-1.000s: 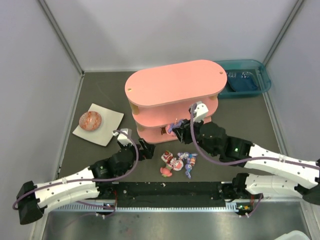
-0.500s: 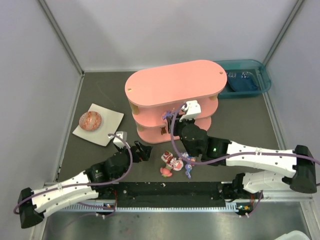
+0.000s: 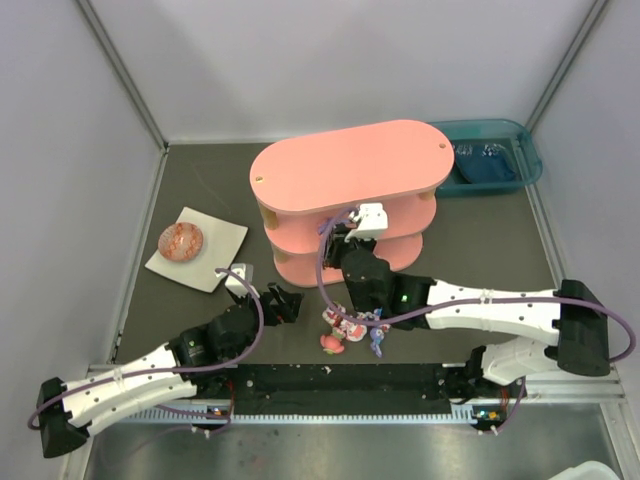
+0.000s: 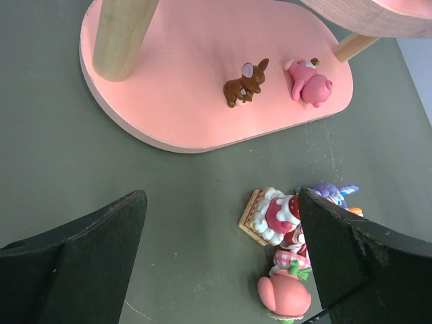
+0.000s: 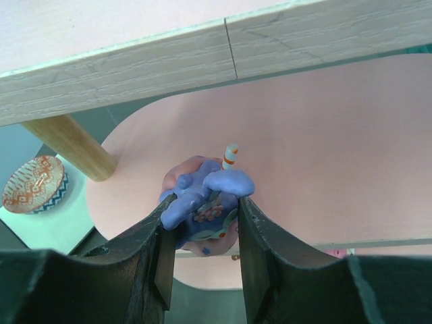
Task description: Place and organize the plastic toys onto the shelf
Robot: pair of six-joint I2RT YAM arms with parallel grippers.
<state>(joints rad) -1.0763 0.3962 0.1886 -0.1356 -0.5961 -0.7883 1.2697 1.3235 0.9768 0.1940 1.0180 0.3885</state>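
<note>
The pink three-tier shelf [image 3: 345, 165] stands mid-table. My right gripper [image 3: 336, 232] is shut on a blue-purple figurine [image 5: 202, 196] with a striped stick and holds it just over a lower tier [image 5: 324, 135], under the tier above. My left gripper [image 4: 221, 202] is open and empty, low over the table in front of the shelf. A pile of toys [image 3: 352, 325] lies to its right: a red-white cake figurine [image 4: 273, 216], a pink one [image 4: 287, 297] and a purple bunny [image 4: 334, 192]. A brown bunny [image 4: 246, 82] and a pink figurine [image 4: 309, 79] lie on the bottom tier [image 4: 182, 88].
A white square plate [image 3: 215, 255] with a brown-red speckled bowl [image 3: 181, 241] sits left of the shelf. A teal bin [image 3: 490, 160] stands at the back right. Pale peg posts [image 4: 121, 34] hold up the tiers. Grey walls enclose the table.
My right gripper has moved left and toward the shelf, carrying the blue-purple figurine in between the tiers. My left arm has drawn back a little to the left.
</note>
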